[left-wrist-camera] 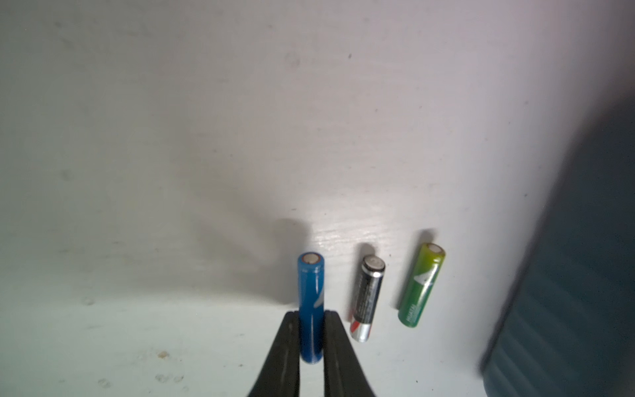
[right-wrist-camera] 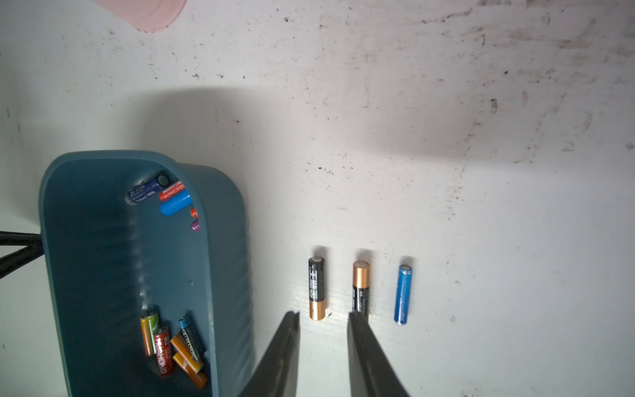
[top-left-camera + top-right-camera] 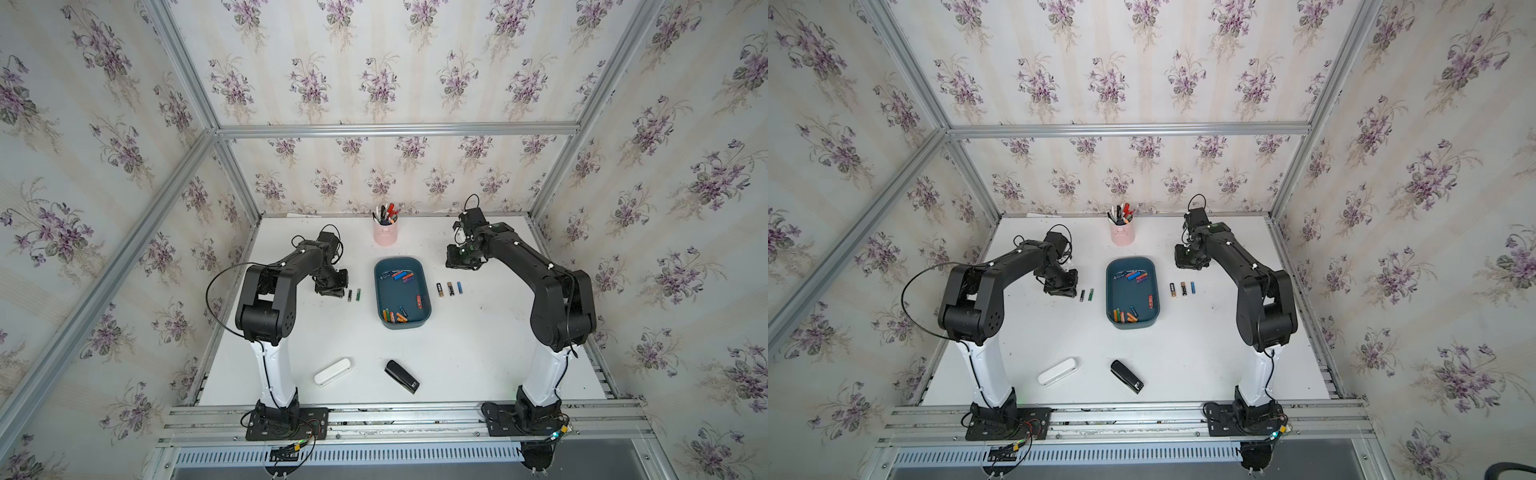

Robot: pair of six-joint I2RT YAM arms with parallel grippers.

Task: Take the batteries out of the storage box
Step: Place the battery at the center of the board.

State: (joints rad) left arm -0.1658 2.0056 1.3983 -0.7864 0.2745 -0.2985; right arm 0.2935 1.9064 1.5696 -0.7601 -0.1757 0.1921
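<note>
Here, glossy blue battery (image 1: 311, 302), cylindrical, seemingly plastic-wrapped

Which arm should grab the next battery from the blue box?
Probably the right arm. The right jaws stand open and empty near the storage box. The left jaws are shut on a blue battery that must be set down first.

Enclosure: three walls (image 3: 380, 83) papered cream with faint stripes and purple flower sprigs, the same in both top views. Silver metal bars (image 3: 395, 129) run along the corners and across the back wall. Work surface: a flat white table (image 3: 478, 353), matte, reaching wall to wall. The right wrist view shows dark scuffs and specks (image 2: 494, 103) on it. Front edge: grooved metal rails (image 3: 395, 415), then a slotted grey strip (image 3: 353, 455). Light even, shadows soft.
</note>
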